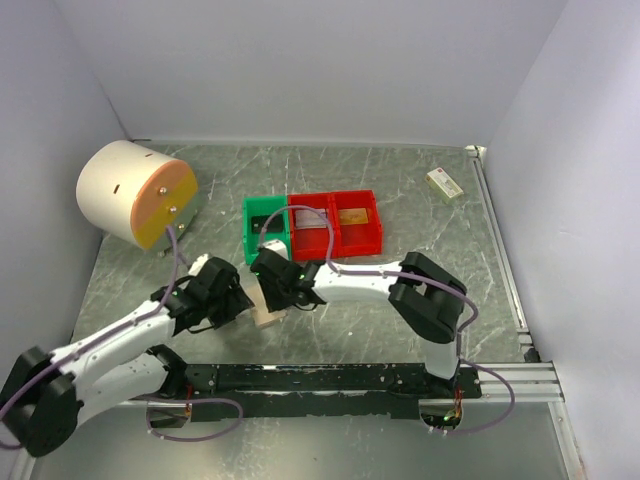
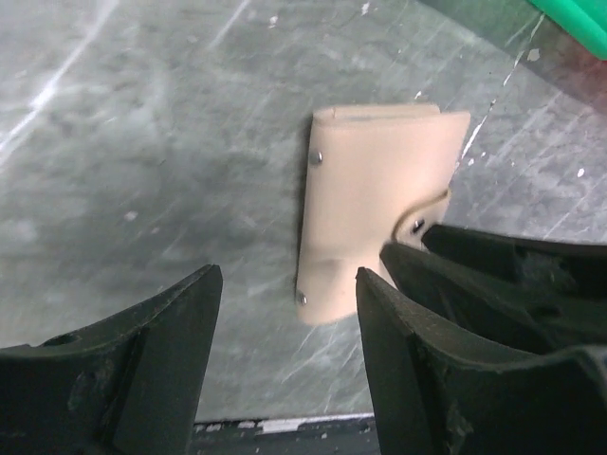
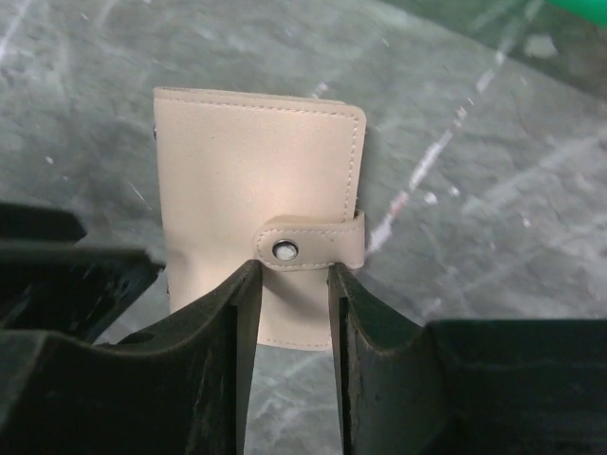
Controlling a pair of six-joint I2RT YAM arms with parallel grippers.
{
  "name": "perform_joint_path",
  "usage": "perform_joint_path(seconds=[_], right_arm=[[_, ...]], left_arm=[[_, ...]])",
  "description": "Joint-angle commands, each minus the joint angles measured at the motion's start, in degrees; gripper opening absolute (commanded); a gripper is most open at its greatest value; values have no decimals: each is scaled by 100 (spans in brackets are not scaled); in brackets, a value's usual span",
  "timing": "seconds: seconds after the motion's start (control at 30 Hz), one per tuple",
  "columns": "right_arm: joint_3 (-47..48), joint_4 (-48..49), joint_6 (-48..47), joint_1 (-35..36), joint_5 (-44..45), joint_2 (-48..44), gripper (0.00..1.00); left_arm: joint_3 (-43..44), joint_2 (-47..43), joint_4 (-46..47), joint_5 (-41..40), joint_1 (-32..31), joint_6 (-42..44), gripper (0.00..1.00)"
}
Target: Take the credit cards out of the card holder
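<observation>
The card holder [image 1: 267, 308] [image 2: 379, 209] [image 3: 256, 161] lies flat on the table, folded shut, its tan tab [image 3: 308, 242] snapped over the edge. Any credit cards inside it are hidden. A silver-grey card [image 1: 310, 217] and a gold card [image 1: 351, 215] lie in the red bins. My left gripper [image 1: 238, 300] [image 2: 285, 284] stands open just left of the holder, nothing between its fingers. My right gripper [image 1: 272, 282] [image 3: 292, 275] hovers over the holder's near half, jaws narrowly open with the tips just below the tab, clamping nothing.
A green bin [image 1: 262, 230] and two red bins [image 1: 372, 238] stand just behind the holder. A large white drum with an orange face [image 1: 130, 195] sits at the back left. A small white-and-green box [image 1: 445, 183] lies at the back right. A black rail [image 1: 330, 378] runs along the near edge.
</observation>
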Motion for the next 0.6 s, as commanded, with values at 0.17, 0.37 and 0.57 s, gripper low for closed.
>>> perform_joint_path(seconds=[0.17, 0.37, 0.57], right_arm=[[-1319, -216, 551, -199, -548, -691, 33], [-1678, -289, 654, -375, -588, -1398, 34], [-1892, -102, 638, -816, -813, -2105, 36]], left_arm=[[283, 1702, 2171, 682, -28, 621, 66], [236, 2408, 2958, 1274, -53, 916, 46], [228, 2711, 3586, 1608, -341, 1106, 34]])
